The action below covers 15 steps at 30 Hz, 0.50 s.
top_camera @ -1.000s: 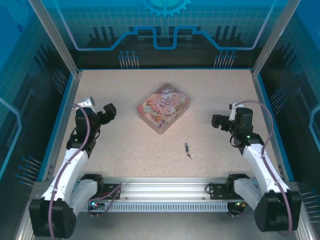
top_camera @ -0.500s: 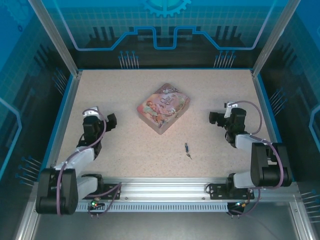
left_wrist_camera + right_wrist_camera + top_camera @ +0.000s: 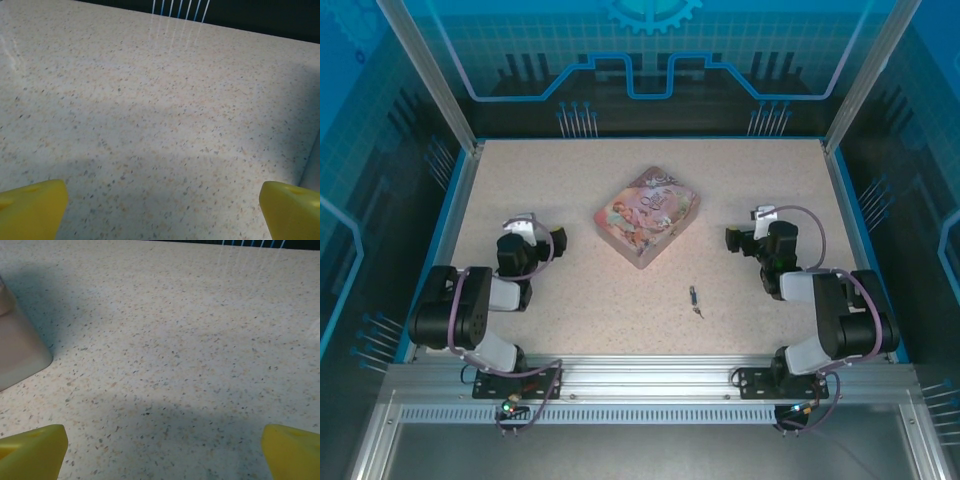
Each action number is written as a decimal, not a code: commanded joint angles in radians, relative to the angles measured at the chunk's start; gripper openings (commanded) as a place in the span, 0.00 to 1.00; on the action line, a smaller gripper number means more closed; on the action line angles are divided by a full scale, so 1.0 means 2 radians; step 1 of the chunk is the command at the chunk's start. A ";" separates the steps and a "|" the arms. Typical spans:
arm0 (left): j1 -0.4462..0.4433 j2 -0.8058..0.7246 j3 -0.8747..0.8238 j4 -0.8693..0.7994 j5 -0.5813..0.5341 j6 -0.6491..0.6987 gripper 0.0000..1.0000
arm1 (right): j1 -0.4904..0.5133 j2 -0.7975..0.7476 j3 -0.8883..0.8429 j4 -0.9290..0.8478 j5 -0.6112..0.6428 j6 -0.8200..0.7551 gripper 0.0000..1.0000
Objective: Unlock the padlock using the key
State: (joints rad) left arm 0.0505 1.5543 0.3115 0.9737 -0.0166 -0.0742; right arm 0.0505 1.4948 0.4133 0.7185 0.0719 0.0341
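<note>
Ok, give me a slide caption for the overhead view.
Left gripper and right gripper open either side of the pink tin; padlock and key lie untouched in front.

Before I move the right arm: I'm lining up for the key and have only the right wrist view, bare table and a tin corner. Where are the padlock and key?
Observer: In the top view, the padlock and key lie close together on the table, nearer the arm bases than the pink tin. They are too small to tell apart.
Operator: Which side of my gripper?
Observer: They lie left of the right gripper and nearer the bases.
Operator: And the left arm?
Observer: The left gripper is open and empty, on the tin's other side.
</note>
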 commanded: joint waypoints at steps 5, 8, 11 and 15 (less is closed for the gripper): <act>-0.008 -0.004 0.032 -0.023 0.008 0.024 0.99 | 0.007 0.004 0.004 0.025 0.023 -0.013 1.00; -0.008 -0.003 0.031 -0.020 0.008 0.024 0.99 | 0.008 0.005 0.009 0.018 0.002 -0.022 1.00; -0.008 -0.003 0.031 -0.021 0.008 0.025 0.99 | 0.008 0.004 0.009 0.018 0.003 -0.022 1.00; -0.009 -0.003 0.032 -0.022 0.008 0.026 0.99 | 0.006 0.005 0.011 0.015 -0.007 -0.023 1.00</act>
State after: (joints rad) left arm 0.0383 1.5539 0.3641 0.9386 -0.0132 -0.0479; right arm 0.0536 1.4948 0.4137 0.7345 0.0864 0.0048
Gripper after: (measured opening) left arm 0.989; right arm 0.998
